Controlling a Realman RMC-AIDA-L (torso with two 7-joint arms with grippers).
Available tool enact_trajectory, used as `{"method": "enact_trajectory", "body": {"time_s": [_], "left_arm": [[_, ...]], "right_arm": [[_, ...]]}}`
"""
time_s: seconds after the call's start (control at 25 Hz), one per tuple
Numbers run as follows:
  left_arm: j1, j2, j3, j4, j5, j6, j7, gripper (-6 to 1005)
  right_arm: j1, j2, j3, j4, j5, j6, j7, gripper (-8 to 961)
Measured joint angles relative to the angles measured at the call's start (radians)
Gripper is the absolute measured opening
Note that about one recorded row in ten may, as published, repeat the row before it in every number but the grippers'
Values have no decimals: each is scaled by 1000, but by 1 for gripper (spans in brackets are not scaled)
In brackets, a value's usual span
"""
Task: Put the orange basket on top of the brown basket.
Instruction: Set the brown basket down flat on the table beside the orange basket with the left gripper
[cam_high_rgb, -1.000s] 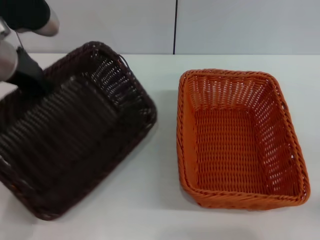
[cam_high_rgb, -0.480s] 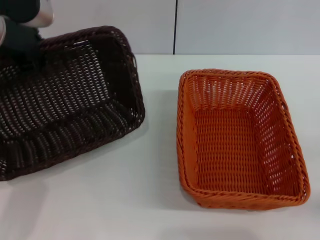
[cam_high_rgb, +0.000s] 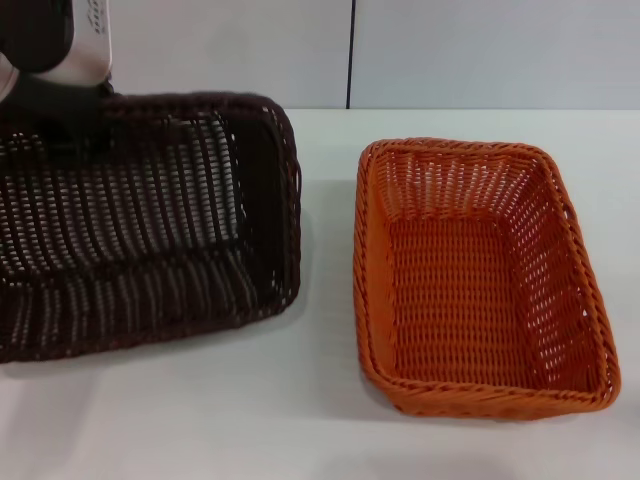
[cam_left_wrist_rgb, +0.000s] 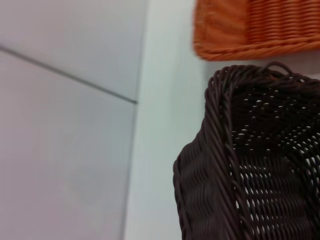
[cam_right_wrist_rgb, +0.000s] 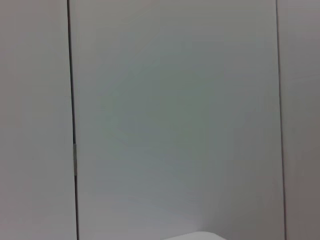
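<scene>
The brown basket (cam_high_rgb: 150, 230) is at the left of the head view, tilted with its far rim raised. My left gripper (cam_high_rgb: 55, 115) is at that far rim near the top left corner, shut on it. The left wrist view shows a corner of the brown basket (cam_left_wrist_rgb: 260, 170) close up. The orange basket (cam_high_rgb: 470, 270) sits flat and empty on the white table at the right, a short gap from the brown one. Its edge also shows in the left wrist view (cam_left_wrist_rgb: 255, 27). My right gripper is out of view.
The white table (cam_high_rgb: 300, 400) runs under both baskets, with bare surface in front of and between them. A pale wall (cam_high_rgb: 450, 50) with a dark vertical seam stands behind the table. The right wrist view shows only wall panels.
The brown basket has been lifted at its far rim and swung round, so its long side now lies across the view. My left arm rose and shifted right with it. The orange basket has not moved.
</scene>
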Motion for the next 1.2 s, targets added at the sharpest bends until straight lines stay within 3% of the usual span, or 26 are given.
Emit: {"method": "enact_trajectory", "body": {"time_s": [0.08,0.16,0.44,1.2], "left_arm": [[0,0,0,0,0,0,0,187],[-34,-1,7,3,-1,-104,54,187],[-63,-3,33,44,-7,-119,55,187],[-254,-5,69,455,32,6,47,188]], "right_arm": [[0,0,0,0,0,-1,0,747],[2,0,0,0,0,-2,0,747],[8,-2,-1,4,0,-4,0,747],[17,-6,1,14,0,-7,0,747]]}}
